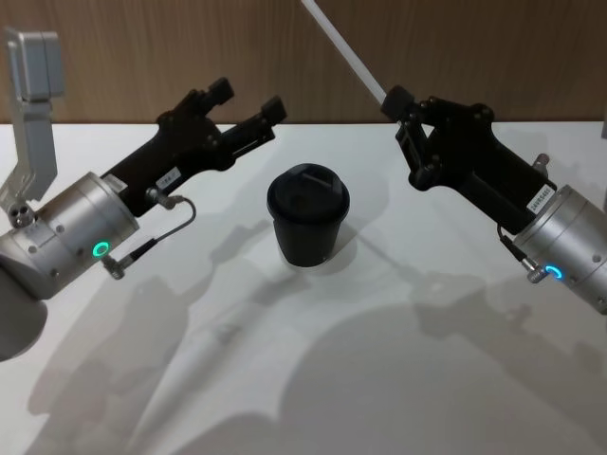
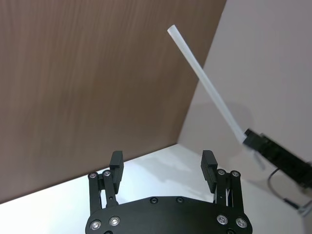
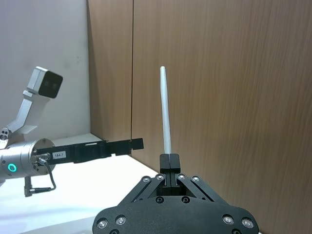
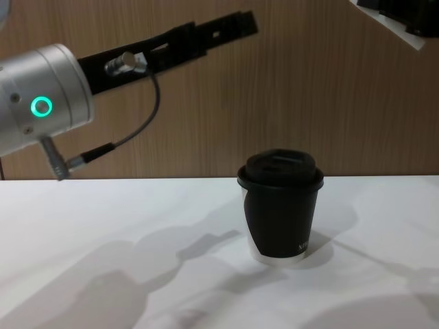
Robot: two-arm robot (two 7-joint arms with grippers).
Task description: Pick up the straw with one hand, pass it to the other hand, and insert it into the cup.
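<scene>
Right gripper (image 1: 396, 100) jaws pinched the end of a long thin white straw (image 1: 346, 47), probably light and crushable. Left gripper (image 1: 247, 99) jaws stood open; grip gently just beyond.

1. A robot test bench, most likely a lab
2. Bare white table (image 1: 285, 398) in front of a far wood-grain panel wall (image 1: 114, 57), with a plain pale wall (image 3: 44, 34) joining it at the side
3. Silver left arm (image 1: 66, 232) and right arm (image 1: 574, 246), each with a glowing status ring

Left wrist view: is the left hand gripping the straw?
No, the left hand is open and empty; the straw is clamped in the right hand farther off.
</scene>
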